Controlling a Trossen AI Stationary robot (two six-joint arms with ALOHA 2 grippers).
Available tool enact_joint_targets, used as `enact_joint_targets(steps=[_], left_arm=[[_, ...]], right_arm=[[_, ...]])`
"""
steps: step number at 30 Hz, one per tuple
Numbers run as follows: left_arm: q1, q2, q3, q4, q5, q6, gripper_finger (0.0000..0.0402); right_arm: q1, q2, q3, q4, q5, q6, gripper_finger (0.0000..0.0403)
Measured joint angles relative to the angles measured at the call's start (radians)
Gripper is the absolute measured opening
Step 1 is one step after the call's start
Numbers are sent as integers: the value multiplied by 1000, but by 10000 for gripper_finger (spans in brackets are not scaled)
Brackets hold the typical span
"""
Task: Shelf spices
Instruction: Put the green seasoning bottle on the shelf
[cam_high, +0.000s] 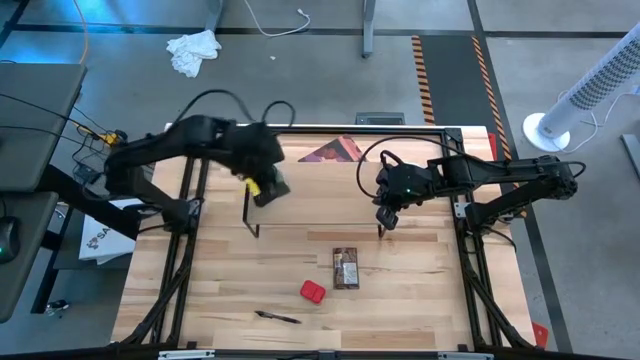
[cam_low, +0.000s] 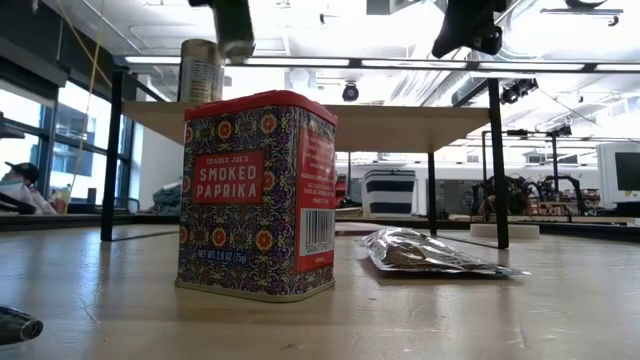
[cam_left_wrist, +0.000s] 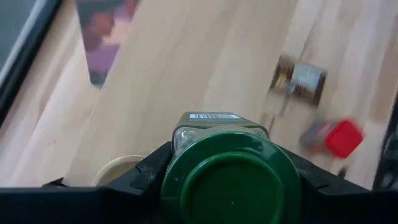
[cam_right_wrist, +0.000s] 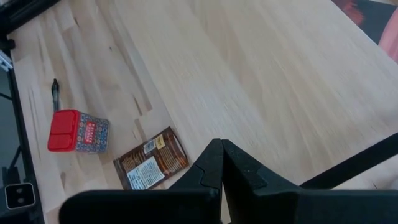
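Note:
My left gripper (cam_high: 266, 188) hangs over the left end of the shelf (cam_high: 320, 190) and is shut on the green-lidded jar (cam_left_wrist: 231, 180). Beside that jar, a tan round top (cam_left_wrist: 117, 169) shows on the board. In the low view a round jar (cam_low: 201, 70) stands on the shelf's left end next to my left gripper (cam_low: 234, 25). The red boxy tin (cam_high: 313, 291) and the brown packet (cam_high: 345, 268) lie on the table in front of the shelf. My right gripper (cam_right_wrist: 221, 163) is shut and touches nothing, above the shelf's right end (cam_high: 388, 215). My left gripper holds the green-lidded jar just under its lid (cam_left_wrist: 231, 180), pinched between the two fingers (cam_left_wrist: 152, 165), which come from above and point down. The jar hangs tilted with its lid toward the wrist. Its bottom is in the air above the shelf.
A dark reddish printed card (cam_high: 335, 150) lies at the table's far edge behind the shelf. A thin black pen-like thing (cam_high: 275, 317) lies near the table's near edge. The shelf's black legs (cam_low: 495, 165) stand at its corners.

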Motion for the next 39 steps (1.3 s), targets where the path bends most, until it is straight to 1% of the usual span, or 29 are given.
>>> enact_joint_targets(steps=[2,5,10,14,18,21,27,30,34,39], left_arm=[[32,38,0,-17,31,67,190],[49,93,0,-10,37,147,190],[52,172,0,-15,34,252,214],[49,213,0,-67,23,319,219],[49,223,0,-77,1,379,219],[49,223,0,-57,-35,400,220],[49,219,0,-44,-138,398,222],[49,219,0,-45,-172,352,222],[49,219,0,-49,-158,307,223],[49,219,0,-52,-50,356,223]], right_arm=[[0,0,0,9,2,0,0],[0,0,0,17,3,0,0],[0,0,0,30,19,19,0],[0,0,0,30,25,26,0],[0,0,0,30,28,25,0],[0,0,0,30,29,25,0],[0,0,0,32,45,25,0],[0,0,0,32,52,26,0],[0,0,0,32,54,26,0],[0,0,0,32,54,26,0]])
